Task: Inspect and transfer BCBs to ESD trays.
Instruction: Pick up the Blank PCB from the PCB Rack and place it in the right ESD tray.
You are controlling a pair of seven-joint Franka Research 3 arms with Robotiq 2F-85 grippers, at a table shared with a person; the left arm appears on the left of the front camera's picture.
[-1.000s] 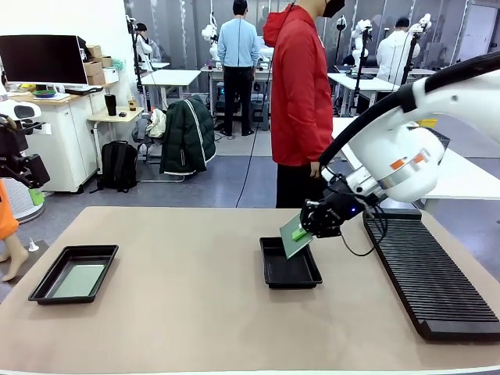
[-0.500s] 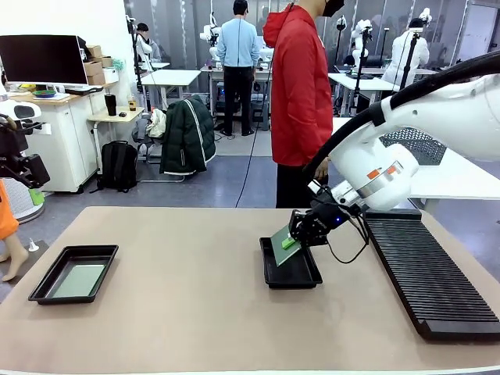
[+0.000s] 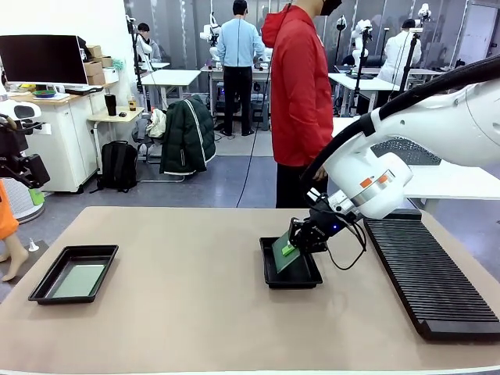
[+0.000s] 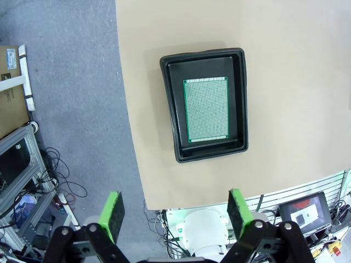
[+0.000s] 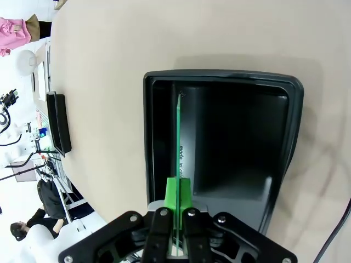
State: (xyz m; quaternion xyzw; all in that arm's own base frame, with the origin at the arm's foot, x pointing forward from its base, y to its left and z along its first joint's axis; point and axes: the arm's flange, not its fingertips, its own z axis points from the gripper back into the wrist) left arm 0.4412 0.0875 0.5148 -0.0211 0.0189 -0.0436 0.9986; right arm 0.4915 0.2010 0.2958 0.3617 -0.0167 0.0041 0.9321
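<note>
My right gripper point(image 3: 291, 249) is shut on a green BCB point(image 3: 282, 253), holding it tilted with its lower edge inside the middle ESD tray point(image 3: 291, 273). In the right wrist view the BCB point(image 5: 179, 148) runs edge-on from the gripper point(image 5: 177, 204) into the black tray point(image 5: 277, 137). A second ESD tray point(image 3: 51, 280) at the table's left holds another BCB point(image 3: 78, 280) lying flat. The left wrist view looks straight down on that tray point(image 4: 168, 109) and its board point(image 4: 206, 109), with my left gripper point(image 4: 174, 211) open high above it.
A long black ribbed rack point(image 3: 426, 273) lies along the table's right side. A person in a red jacket point(image 3: 301, 86) stands at the far edge behind the middle tray. The table's left edge point(image 4: 129, 120) drops to grey floor.
My right gripper has moved left and down, carrying the BCB from above the tray's right rim into the middle tray. The left tray and its board have not moved.
</note>
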